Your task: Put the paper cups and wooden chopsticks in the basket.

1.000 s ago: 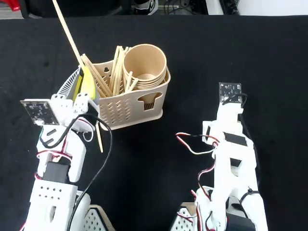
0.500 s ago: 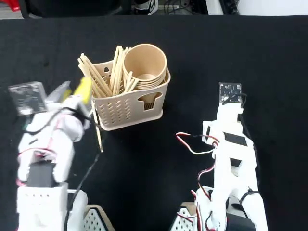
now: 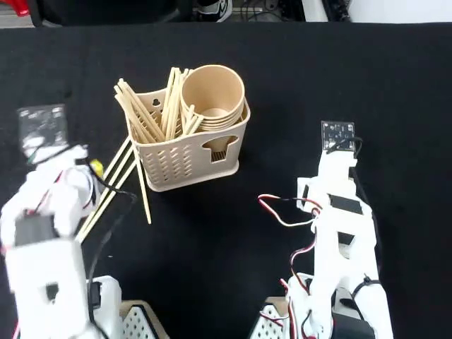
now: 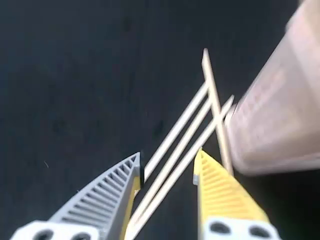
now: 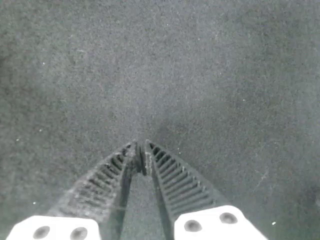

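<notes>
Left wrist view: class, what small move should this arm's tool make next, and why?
Probably lower the left tool and close it on the loose chopsticks. They lie on the black table beside the basket, not in it, so the task is unfinished. The tool stands open with the sticks running between its two sides, so a grasp looks ready.

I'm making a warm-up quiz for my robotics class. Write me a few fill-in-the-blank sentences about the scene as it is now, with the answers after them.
1. The stacked ___ stand in the basket.
2. Some chopsticks lie loose on the ___ beside the basket.
3. The left gripper is ___, with those chopsticks seen between its fingers.
4. The right gripper is ___ above bare cloth.

Missing words: cups; table; open; shut.
</notes>
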`<state>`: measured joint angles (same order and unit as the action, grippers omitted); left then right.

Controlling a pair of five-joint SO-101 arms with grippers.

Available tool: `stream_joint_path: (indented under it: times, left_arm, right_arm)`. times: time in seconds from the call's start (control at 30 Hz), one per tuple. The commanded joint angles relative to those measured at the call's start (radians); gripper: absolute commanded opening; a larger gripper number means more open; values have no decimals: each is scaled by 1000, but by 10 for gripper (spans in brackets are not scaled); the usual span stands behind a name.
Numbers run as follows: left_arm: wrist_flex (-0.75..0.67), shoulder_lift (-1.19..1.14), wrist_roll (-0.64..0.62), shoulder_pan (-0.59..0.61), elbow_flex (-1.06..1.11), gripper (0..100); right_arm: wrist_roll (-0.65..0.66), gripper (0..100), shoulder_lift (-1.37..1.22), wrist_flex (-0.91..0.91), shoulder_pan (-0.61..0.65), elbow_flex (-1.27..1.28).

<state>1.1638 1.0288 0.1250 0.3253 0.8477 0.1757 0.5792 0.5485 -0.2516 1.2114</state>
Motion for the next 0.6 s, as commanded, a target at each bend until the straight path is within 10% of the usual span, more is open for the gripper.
stream_joint_path:
  times: [0.0,0.57]
  left_arm:
    - [-112,-180,158,31,67,180]
    - [-381,-697,330,-5,45,181]
  right_arm:
    - [12,21,2,-17,6,-2]
    - [12,21,2,-17,6,-2]
